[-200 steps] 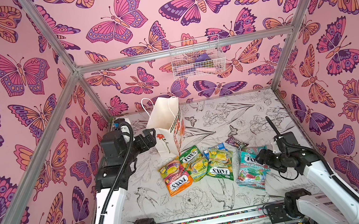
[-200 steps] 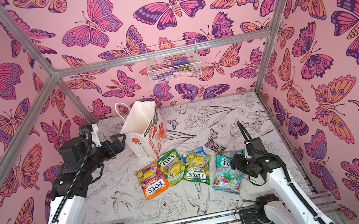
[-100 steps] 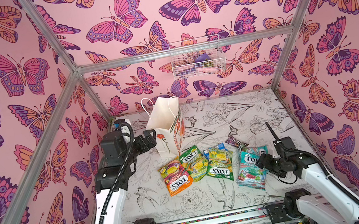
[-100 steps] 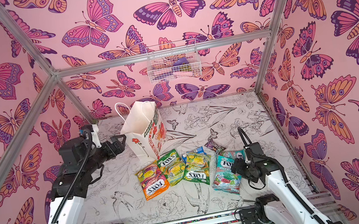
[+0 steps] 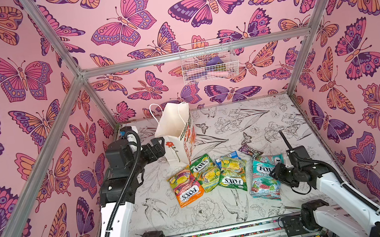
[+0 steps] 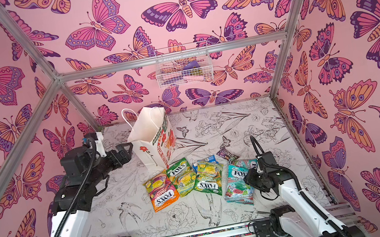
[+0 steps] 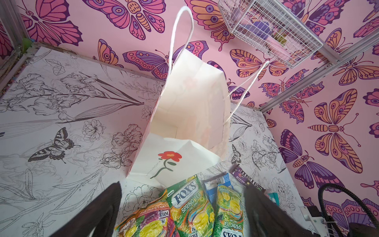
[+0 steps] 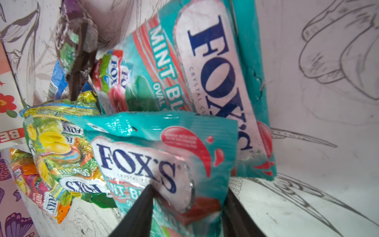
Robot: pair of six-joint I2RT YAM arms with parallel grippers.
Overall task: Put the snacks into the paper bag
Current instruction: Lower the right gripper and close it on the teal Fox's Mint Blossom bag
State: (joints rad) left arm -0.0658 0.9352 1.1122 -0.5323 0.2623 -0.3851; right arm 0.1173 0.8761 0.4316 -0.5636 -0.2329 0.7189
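The left gripper [image 5: 158, 148], jaws apart, hovers beside the upright paper bag [image 5: 174, 137], which shows only white paper inside. On the surface [image 5: 237, 121] lie one orange packet [image 5: 186, 191], two green-yellow packets [image 5: 202, 173], one blue-white packet [image 5: 230, 156], one purple wrapper [image 5: 251, 150] and two teal packets [image 5: 264, 179]. The right gripper [image 8: 188, 188] straddles one teal packet; whether it is clamped on it cannot be told.

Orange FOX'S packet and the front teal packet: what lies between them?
Two green-yellow FOX'S packets lie side by side between the orange packet and the front teal packet; both top views show it.

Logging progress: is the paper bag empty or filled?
Empty, seemingly: the left wrist view into the paper bag shows only bare white paper.
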